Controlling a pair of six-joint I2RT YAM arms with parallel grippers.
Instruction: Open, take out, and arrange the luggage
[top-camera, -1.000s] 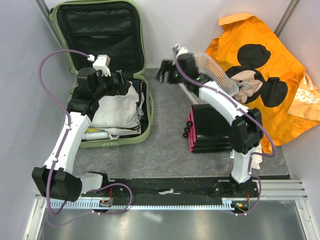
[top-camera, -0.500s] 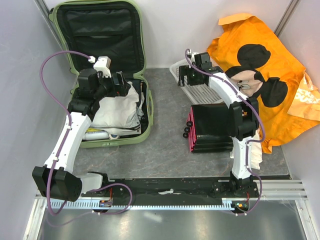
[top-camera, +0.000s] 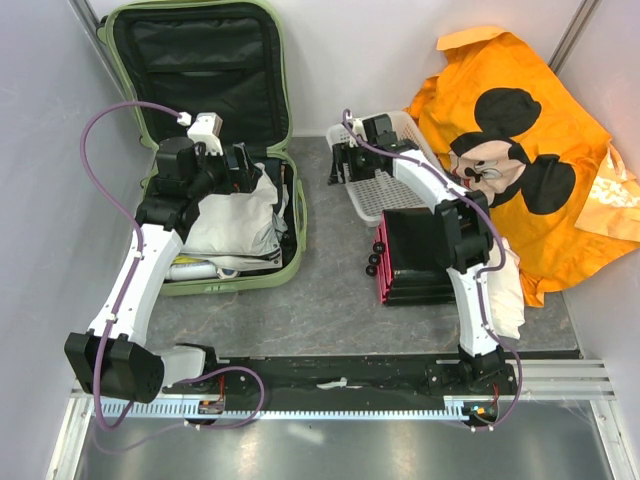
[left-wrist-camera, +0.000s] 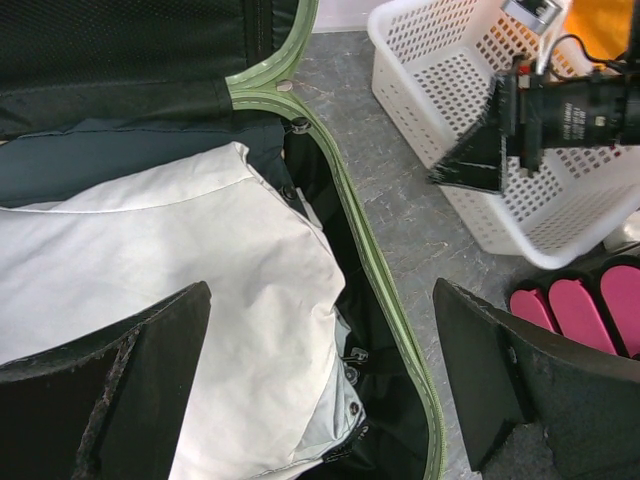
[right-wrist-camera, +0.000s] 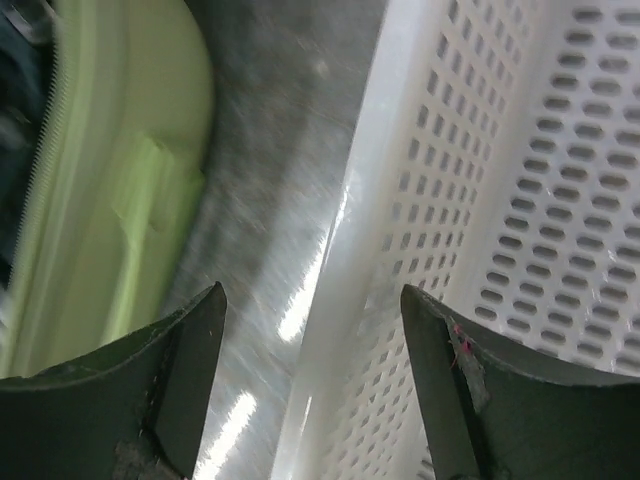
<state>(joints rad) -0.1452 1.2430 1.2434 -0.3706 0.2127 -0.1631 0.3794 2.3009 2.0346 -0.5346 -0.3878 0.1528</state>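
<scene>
Bright, even, diffuse light; one view blurred.
Lit softly from above in the top view, with only faint, soft-edged shadows on the table (top-camera: 340, 295). Sharp through the middle of the left wrist view, but dark and slightly soft on the fingers (left-wrist-camera: 120, 390) at the bottom corners. Smeared by motion blur in the right wrist view: luggage (right-wrist-camera: 110, 180) streaked at left, white glare patches on the table, basket (right-wrist-camera: 560, 200) holes crisper at right.
</scene>
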